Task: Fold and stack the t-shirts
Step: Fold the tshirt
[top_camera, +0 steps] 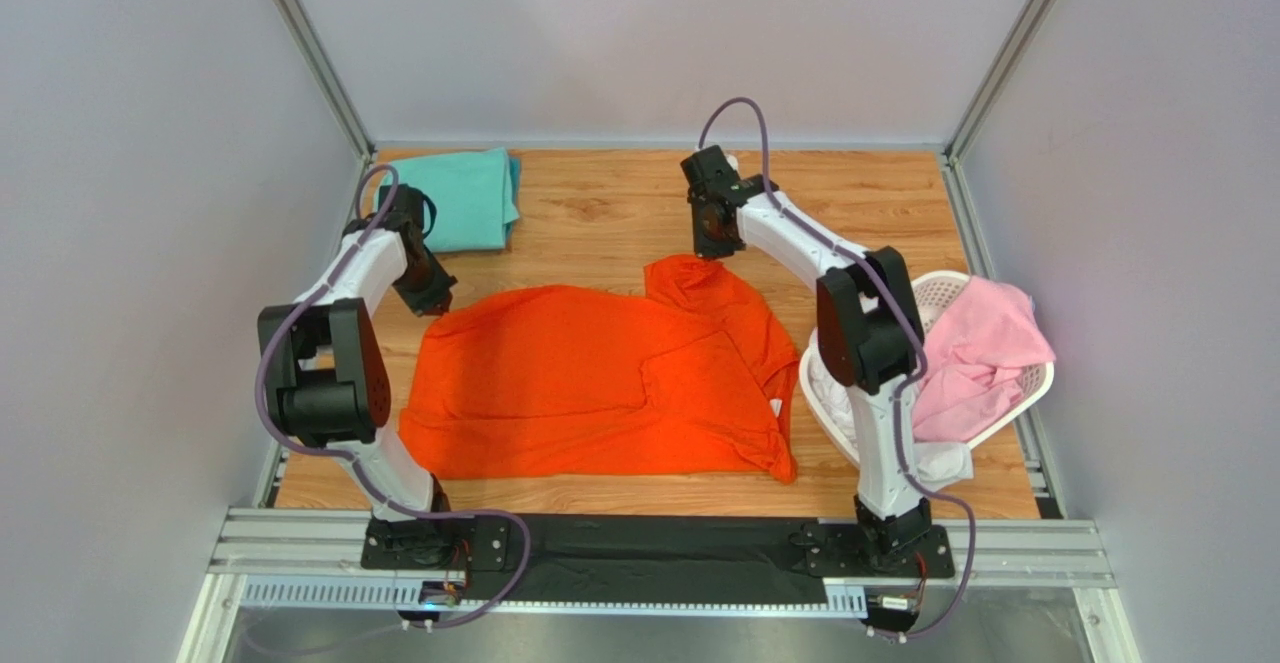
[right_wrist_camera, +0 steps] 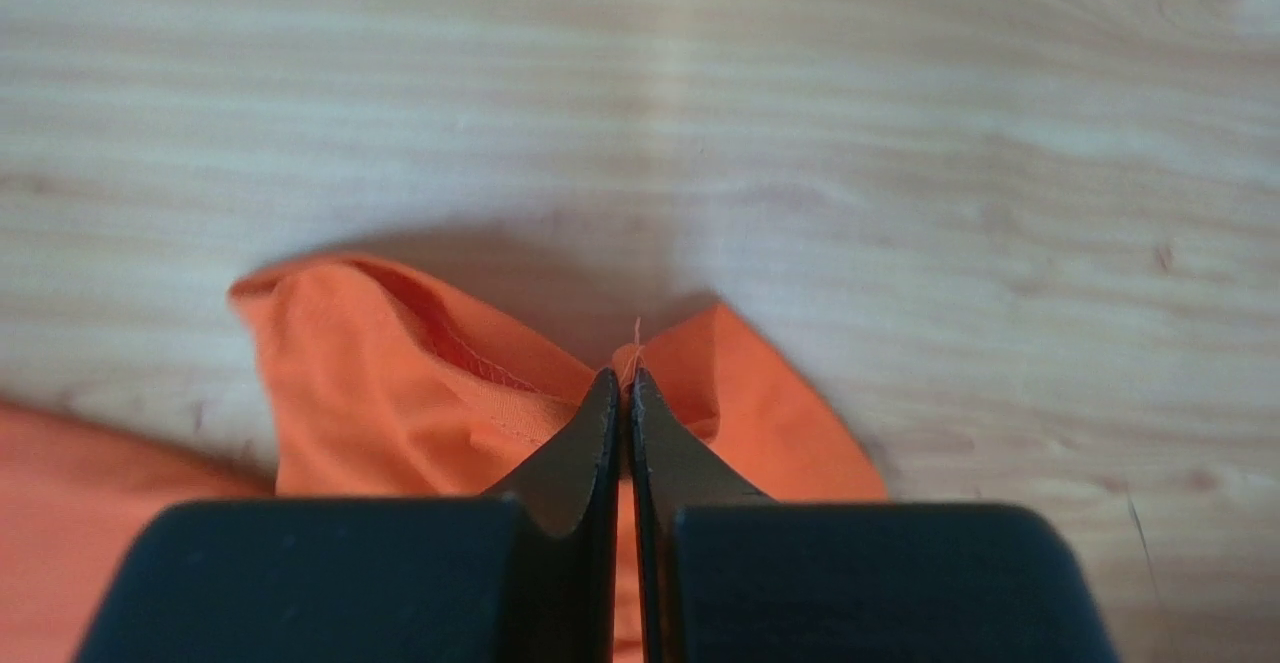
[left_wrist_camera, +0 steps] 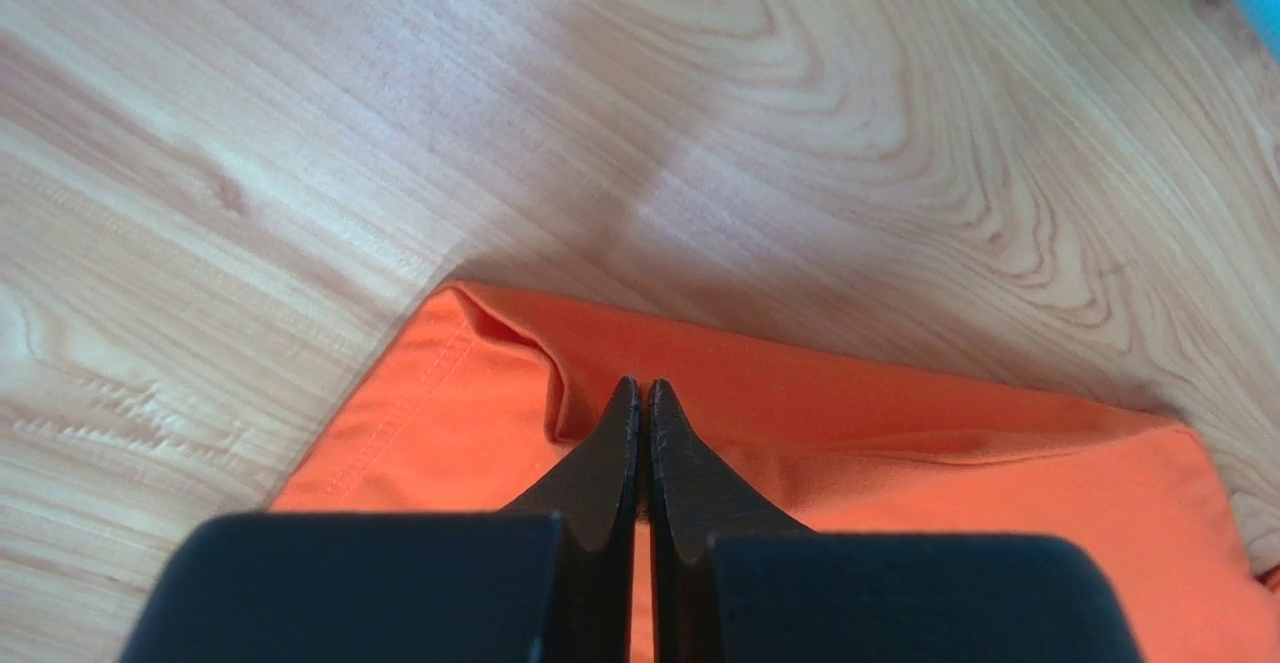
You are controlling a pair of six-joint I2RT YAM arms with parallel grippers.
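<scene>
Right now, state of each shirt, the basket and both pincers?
orange shirt: spread on the table, right end rumpled, far edge pinched
teal shirt: folded, far left corner
pink shirt: crumpled in the basket
basket: full, cloth over its rim
left pincer: shut on orange shirt
right pincer: shut on orange shirt

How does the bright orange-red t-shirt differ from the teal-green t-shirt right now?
The bright orange-red cloth t-shirt lies mostly spread out mid-table; the teal-green cloth t-shirt sits folded at the far left corner. The orange one covers far more surface than the teal one. The left tool and right tool each pinch the orange shirt's far edge; nothing touches the teal one. Both are plain shirts on the wooden table.
</scene>
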